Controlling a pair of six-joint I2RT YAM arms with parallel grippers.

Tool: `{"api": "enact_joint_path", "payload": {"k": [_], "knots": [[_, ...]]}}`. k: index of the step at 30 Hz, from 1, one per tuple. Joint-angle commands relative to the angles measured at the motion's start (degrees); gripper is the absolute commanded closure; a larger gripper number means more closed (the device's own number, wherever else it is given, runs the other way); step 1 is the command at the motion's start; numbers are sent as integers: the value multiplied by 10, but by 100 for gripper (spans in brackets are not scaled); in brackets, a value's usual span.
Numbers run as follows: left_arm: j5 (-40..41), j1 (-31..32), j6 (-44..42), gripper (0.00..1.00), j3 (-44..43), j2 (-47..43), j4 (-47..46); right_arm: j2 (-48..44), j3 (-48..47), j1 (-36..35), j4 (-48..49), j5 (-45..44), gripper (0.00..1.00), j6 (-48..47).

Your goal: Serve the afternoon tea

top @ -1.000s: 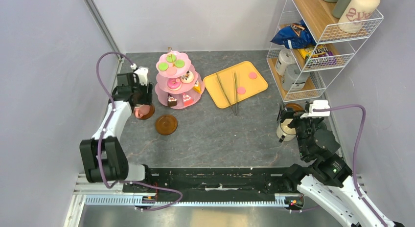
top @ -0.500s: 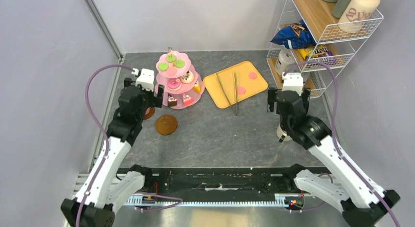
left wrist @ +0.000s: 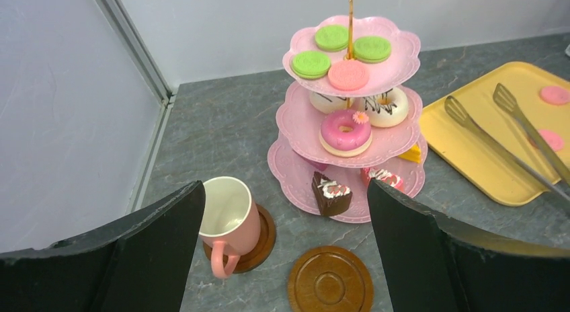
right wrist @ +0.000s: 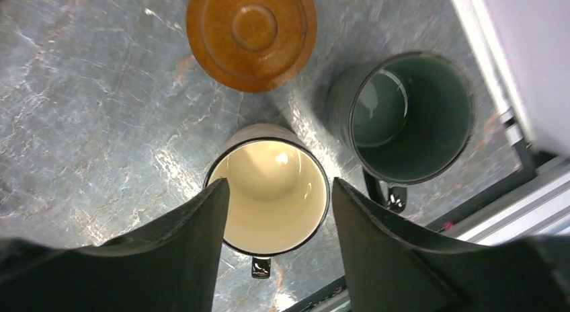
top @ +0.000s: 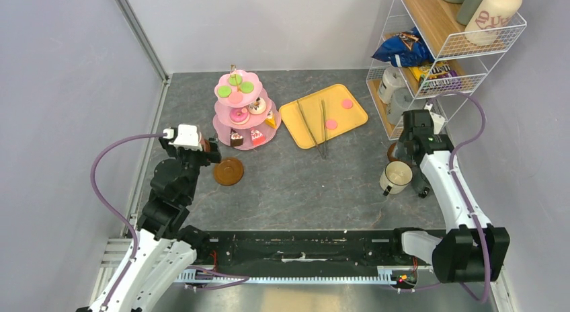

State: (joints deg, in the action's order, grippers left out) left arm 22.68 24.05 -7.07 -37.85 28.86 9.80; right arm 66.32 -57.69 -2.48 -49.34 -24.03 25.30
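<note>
My right gripper (right wrist: 279, 191) hung over cream mug (top: 398, 175), jaws part-spread, nothing held; height above rim hard to judge. Mug stood beside dark mug (right wrist: 410, 113), near brown saucer (right wrist: 250, 33). Plan: descend straight, pinch one wall, avoid dark mug. My left gripper (left wrist: 286, 191) gaped empty near pink mug (left wrist: 228, 214).

On your left the three-tier stand (top: 242, 110) is at the back, with a mug (left wrist: 225, 214) on a saucer (left wrist: 265, 237) in front of it to the left and a bare saucer (top: 228, 171) just right of that. The tray (top: 353, 117) lies just right of the stand, with tongs (top: 324, 130) on it. On your right, before the wire shelf (top: 487, 35), a second mug (right wrist: 272, 184) and a third mug (right wrist: 410, 110) stand side by side on the table (top: 302, 184), with another saucer (right wrist: 250, 36) just behind them.
</note>
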Motion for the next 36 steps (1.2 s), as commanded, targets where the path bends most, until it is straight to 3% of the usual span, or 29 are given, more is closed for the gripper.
{"api": "enact_joint_path", "payload": {"k": [1, 9, 23, 28, 34, 36], "knots": [[27, 13, 5, 4, 11, -20, -44, 11, 30, 34, 4, 58, 36, 47], [22, 19, 1, 4, 14, -26, -49, 18, 64, 52, 11, 33, 44, 56], [2, 21, 1, 6, 18, -15, -50, 30, 110, 52, 37, 42, 47, 65], [-7, 21, 2, 6, 21, -11, -51, 37, 108, 52, 51, 58, 61, 53], [-24, 21, 17, 6, 19, 3, -48, 53, 99, 38, 53, 99, 97, 40], [-25, 22, 34, 6, 15, 12, -45, 45, 93, 13, 48, 98, 100, 41]]}}
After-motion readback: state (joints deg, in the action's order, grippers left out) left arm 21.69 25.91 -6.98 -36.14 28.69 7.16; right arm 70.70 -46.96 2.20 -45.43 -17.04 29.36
